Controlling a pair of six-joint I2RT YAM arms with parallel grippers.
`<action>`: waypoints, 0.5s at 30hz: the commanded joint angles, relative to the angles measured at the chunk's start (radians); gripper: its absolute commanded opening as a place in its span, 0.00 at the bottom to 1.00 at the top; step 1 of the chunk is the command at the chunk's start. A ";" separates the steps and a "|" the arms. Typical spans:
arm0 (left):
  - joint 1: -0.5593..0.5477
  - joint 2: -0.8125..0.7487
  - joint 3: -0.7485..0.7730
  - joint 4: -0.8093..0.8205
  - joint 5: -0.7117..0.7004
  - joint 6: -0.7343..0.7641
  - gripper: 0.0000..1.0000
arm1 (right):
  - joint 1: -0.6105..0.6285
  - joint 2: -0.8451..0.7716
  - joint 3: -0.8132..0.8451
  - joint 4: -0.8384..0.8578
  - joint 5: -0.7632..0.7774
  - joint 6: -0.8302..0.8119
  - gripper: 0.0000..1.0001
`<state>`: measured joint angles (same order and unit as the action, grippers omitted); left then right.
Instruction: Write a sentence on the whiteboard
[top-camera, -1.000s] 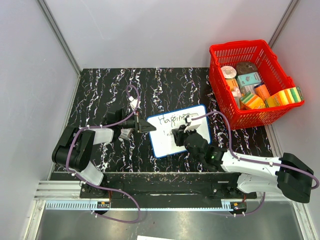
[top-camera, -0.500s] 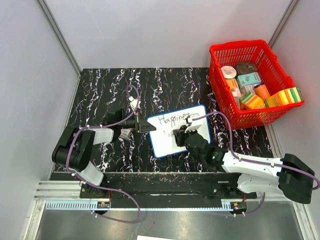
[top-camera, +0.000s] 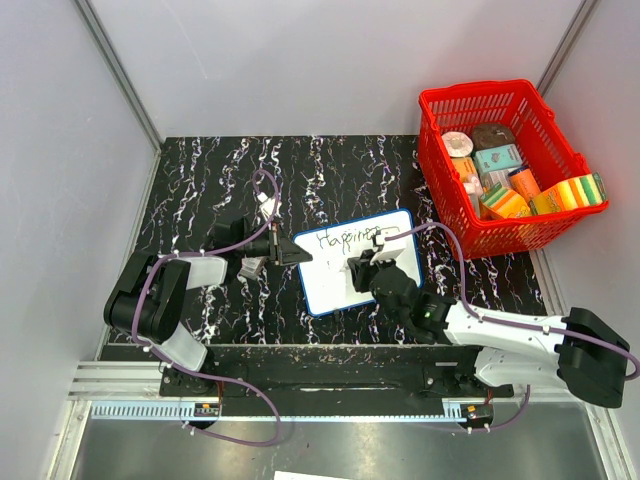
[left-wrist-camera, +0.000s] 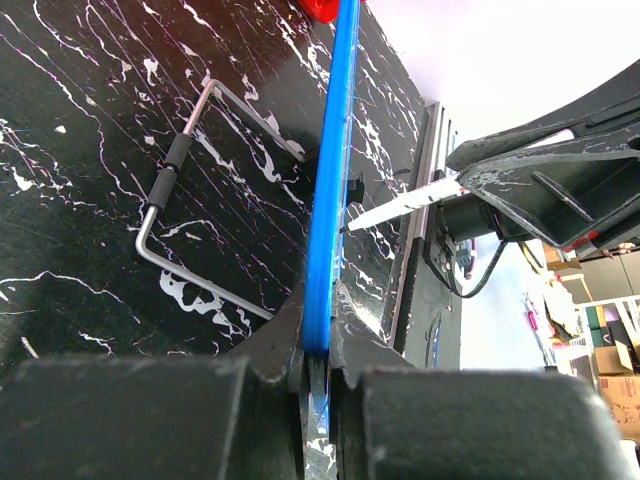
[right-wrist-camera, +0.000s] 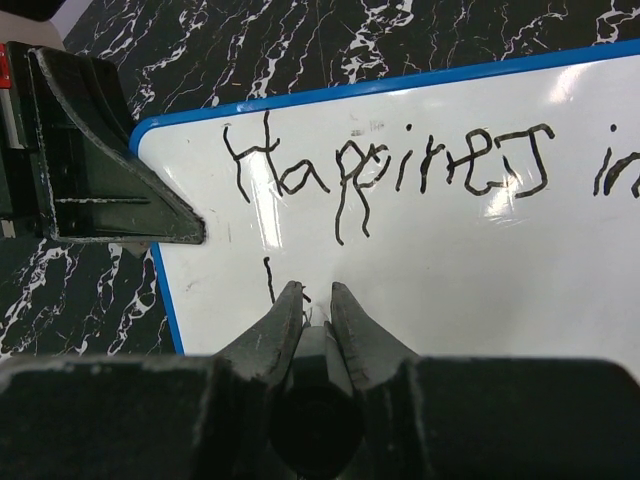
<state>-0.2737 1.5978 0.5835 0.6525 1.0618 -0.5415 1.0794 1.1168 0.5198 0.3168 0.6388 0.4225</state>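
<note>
**Marker at the board, line 2 barely begun**

Your left hand (top-camera: 287, 252) is clenched on the left blue rim of the whiteboard (top-camera: 330, 288). The board is propped up on the black marbled surface (top-camera: 200, 180), near the red basket (top-camera: 478, 92). Your right hand (right-wrist-camera: 312, 298) grips a marker (left-wrist-camera: 400, 208), with its tip just under the sentence (right-wrist-camera: 385, 175), "Happiness in". Line 2 shows 1 short stroke and the start of another mark.
</note>
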 joint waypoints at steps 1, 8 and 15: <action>-0.004 -0.002 0.003 -0.030 -0.106 0.123 0.00 | -0.012 0.014 0.045 0.044 0.055 -0.024 0.00; -0.005 -0.002 0.003 -0.028 -0.105 0.123 0.00 | -0.013 0.006 0.040 0.051 0.056 -0.024 0.00; -0.005 -0.002 0.003 -0.028 -0.106 0.121 0.00 | -0.015 0.009 0.031 0.039 0.050 -0.016 0.00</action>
<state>-0.2741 1.5978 0.5835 0.6529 1.0626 -0.5415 1.0779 1.1252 0.5304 0.3267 0.6464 0.4137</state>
